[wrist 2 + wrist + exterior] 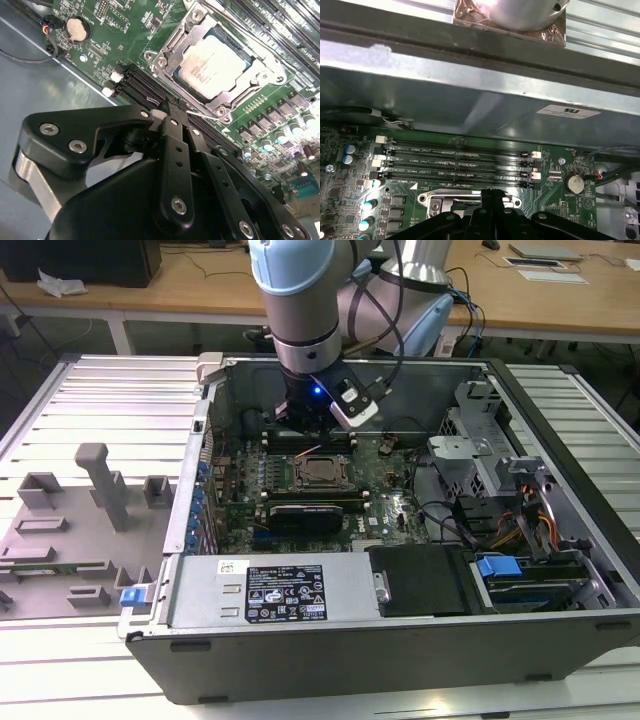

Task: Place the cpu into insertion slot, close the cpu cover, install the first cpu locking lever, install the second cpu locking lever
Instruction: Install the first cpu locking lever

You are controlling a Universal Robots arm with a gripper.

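Note:
The cpu (212, 65) lies flat in the insertion slot (161, 64) on the green board, its dull silver top showing. The cpu cover (186, 35), a thin silver frame, lies down around it. A thin metal lever (250, 31) runs along one side of the frame. My gripper (167, 111) hovers over the memory slots (145, 85) beside the socket, black fingers shut together with nothing between them. In the first wrist view the gripper (492, 196) points at the socket's edge (445, 200). In the exterior view the socket (322, 472) sits just in front of the arm's wrist (310, 390).
The open computer case has metal walls (200, 455) on all sides. A black card (310, 512) lies in front of the socket, cables (450, 520) and a drive cage (470, 455) to the exterior view's right. A grey fixture tray (80, 530) lies outside the case at left.

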